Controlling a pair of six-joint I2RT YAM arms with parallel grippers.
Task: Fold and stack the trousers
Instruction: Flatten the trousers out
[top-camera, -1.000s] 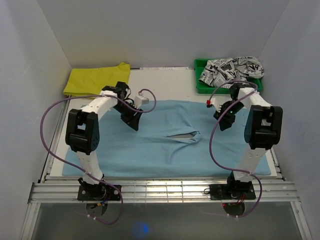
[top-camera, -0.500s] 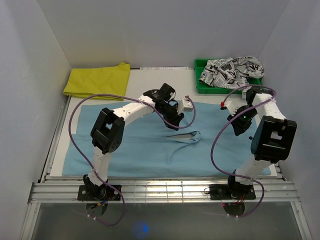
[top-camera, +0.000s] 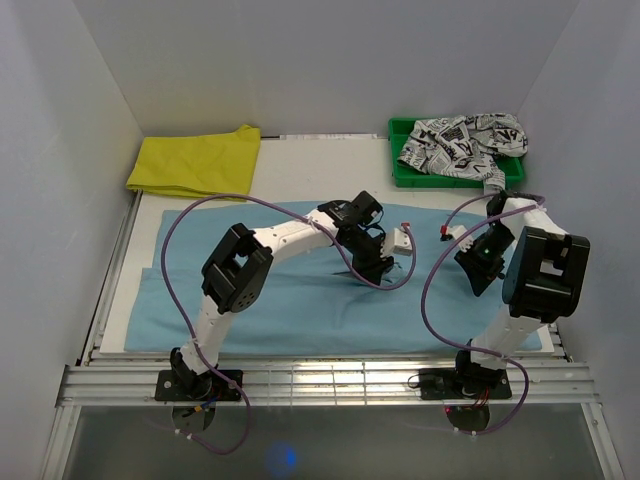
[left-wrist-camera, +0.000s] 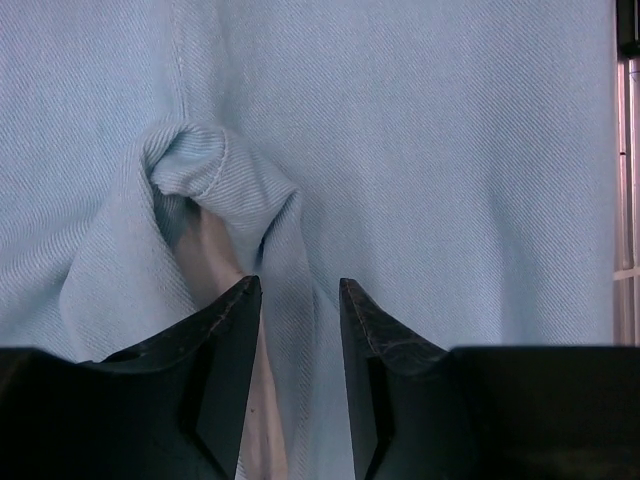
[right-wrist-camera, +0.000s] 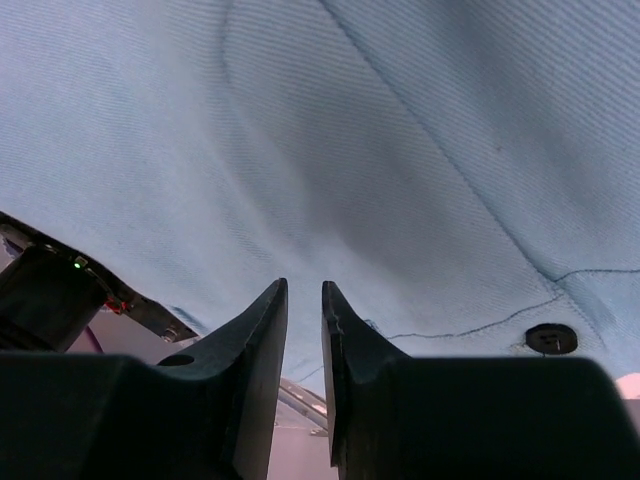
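White-walled booth with a pale work table under even light.

A plain matte white back wall (top-camera: 330, 70) meets a white left side wall (top-camera: 50, 150) and a white right side wall (top-camera: 600, 120) at soft vertical corners, boxing in the work area on three sides. A flat white tabletop (top-camera: 320, 170) fills the space between them, and its near edge ends in a ribbed silver aluminium rail frame (top-camera: 330, 380) that runs from side to side. Below the rail lies a glossy grey-green strip of surface (top-camera: 380, 445) with a small blue glint of light (top-camera: 283, 458) on it. The lighting is diffuse and casts only faint shadows.
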